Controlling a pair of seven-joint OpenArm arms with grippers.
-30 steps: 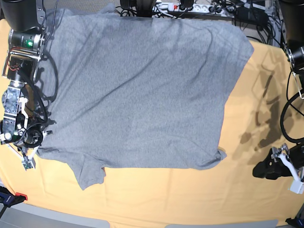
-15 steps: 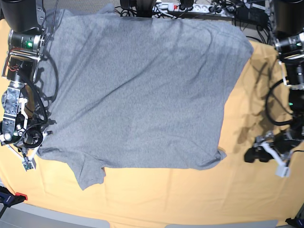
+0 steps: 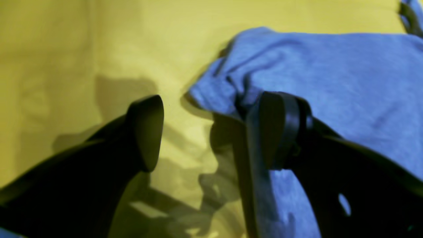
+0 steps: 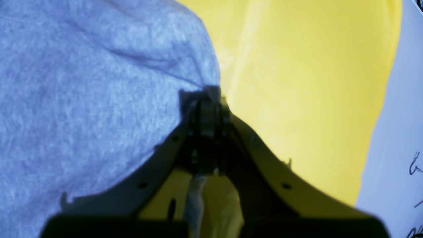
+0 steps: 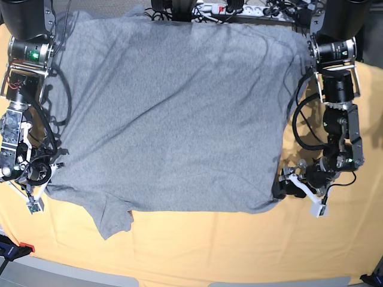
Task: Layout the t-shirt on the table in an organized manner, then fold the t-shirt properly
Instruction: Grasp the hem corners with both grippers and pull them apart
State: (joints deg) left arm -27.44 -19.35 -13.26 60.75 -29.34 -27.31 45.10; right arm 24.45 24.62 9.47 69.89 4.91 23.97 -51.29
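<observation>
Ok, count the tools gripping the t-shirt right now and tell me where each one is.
1. The right tool is shut on the t-shirt at its edge, at the base view's left. The left tool stands open beside the shirt's opposite corner, gripping nothing yet.

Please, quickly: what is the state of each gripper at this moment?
Left gripper: open, holding nothing, at the corner of the t-shirt.
Right gripper: closed on the t-shirt's edge.

A power strip [image 5: 230, 8] and cables [image 5: 281, 12] lie behind.
</observation>
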